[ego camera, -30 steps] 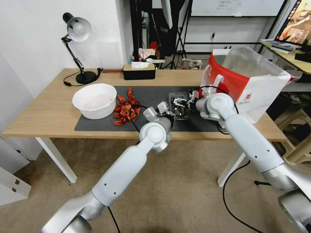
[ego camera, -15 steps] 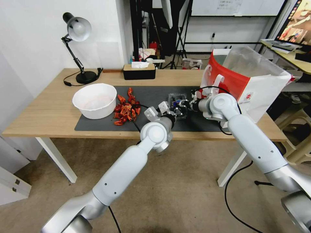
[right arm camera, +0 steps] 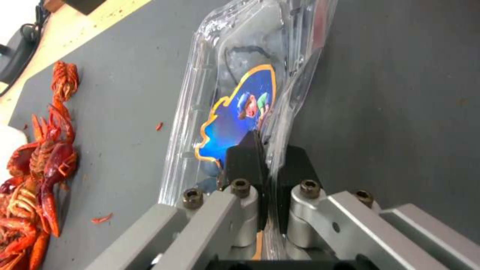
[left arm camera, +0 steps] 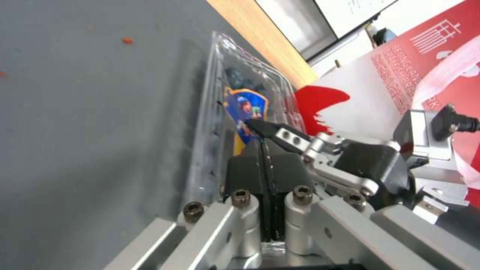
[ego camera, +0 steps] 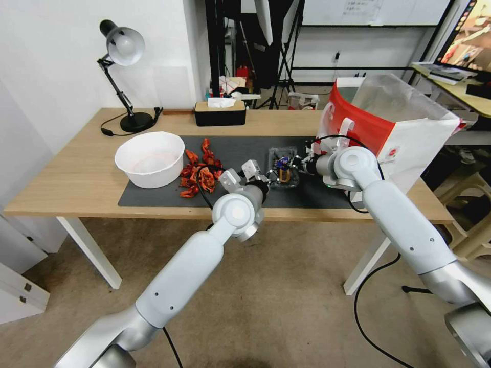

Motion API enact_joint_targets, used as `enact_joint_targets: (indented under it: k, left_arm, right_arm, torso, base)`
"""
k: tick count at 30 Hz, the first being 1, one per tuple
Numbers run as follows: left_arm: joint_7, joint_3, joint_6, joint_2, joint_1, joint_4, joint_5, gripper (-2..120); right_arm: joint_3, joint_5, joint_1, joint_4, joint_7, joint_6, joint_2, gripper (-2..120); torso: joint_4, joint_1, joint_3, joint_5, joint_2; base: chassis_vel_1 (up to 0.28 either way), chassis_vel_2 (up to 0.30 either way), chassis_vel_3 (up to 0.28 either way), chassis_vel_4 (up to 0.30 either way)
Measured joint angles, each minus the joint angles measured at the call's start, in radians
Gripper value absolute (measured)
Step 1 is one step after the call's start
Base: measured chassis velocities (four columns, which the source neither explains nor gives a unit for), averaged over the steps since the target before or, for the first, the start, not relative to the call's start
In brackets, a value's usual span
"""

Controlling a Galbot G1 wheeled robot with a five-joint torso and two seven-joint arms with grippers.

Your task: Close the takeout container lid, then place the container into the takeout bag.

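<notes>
Both arms reach in over the dark mat (ego camera: 153,197) on the wooden surface (ego camera: 76,179), meeting at the takeout container (ego camera: 283,166). The right end effector (right arm camera: 267,161) is clamped on the container's clear plastic edge, its black fingers (right arm camera: 242,157) pinching the rim just below the blue label of the lid (right arm camera: 240,112). The left end effector (left arm camera: 265,150) sits opposite it at the container's near rim, its pads pressed together; whether plastic lies between them I cannot tell. The container rests on the mat between the two. Just beyond the right end effector stands the takeout bag (ego camera: 404,133), upright and open-topped. To the far side of the left end effector lie red crayfish shells (ego camera: 197,174) and a white bowl (ego camera: 150,158).
</notes>
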Motion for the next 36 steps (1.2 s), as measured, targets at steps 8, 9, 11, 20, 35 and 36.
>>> enact_joint_targets:
  k: [8, 9, 11, 20, 35, 36]
  left_arm:
    - [-0.002, -0.031, 0.011, 0.067, 0.045, -0.075, -0.009, 0]
    - [-0.002, -0.04, 0.013, 0.083, 0.056, -0.094, -0.01, 0]
    - [-0.003, -0.056, 0.015, 0.11, 0.078, -0.128, -0.01, 0]
    - [0.062, -0.135, 0.015, 0.235, 0.247, -0.302, 0.154, 1]
    - [0.165, -0.268, -0.037, 0.412, 0.608, -0.458, 0.663, 55]
    - [0.165, -0.268, -0.037, 0.412, 0.608, -0.458, 0.663, 55]
  right_arm:
    - [0.013, 0.016, 0.0, 0.008, 0.006, -0.001, -0.009, 0]
    - [0.015, 0.018, -0.001, 0.009, 0.004, -0.001, -0.011, 0]
    - [0.021, 0.02, -0.005, 0.009, 0.001, -0.001, -0.013, 0]
    - [0.025, 0.027, -0.011, 0.02, -0.007, -0.001, -0.004, 0]
    - [0.047, 0.046, -0.032, 0.067, 0.0, 0.0, -0.007, 0]
    - [0.047, 0.046, -0.032, 0.067, 0.0, 0.0, -0.007, 0]
  torso:
    - [0.0001, 0.0, 0.0, 0.0, 0.0]
    - [0.0, 0.0, 0.0, 0.0, 0.0]
    - [0.0001, 0.0, 0.0, 0.0, 0.0]
    - [0.0002, 0.0, 0.0, -0.0002, 0.0]
    - [-0.0004, 0.0, 0.0, 0.0002, 0.0]
    - [-0.0004, 0.0, 0.0, 0.0002, 0.0]
  base:
    - [0.0, 0.0, 0.0, 0.0]
    - [0.0, 0.0, 0.0, 0.0]
    - [0.0, 0.0, 0.0, 0.0]
    - [0.0, 0.0, 0.0, 0.0]
    - [0.0, 0.0, 0.0, 0.0]
    - [0.0, 0.0, 0.0, 0.0]
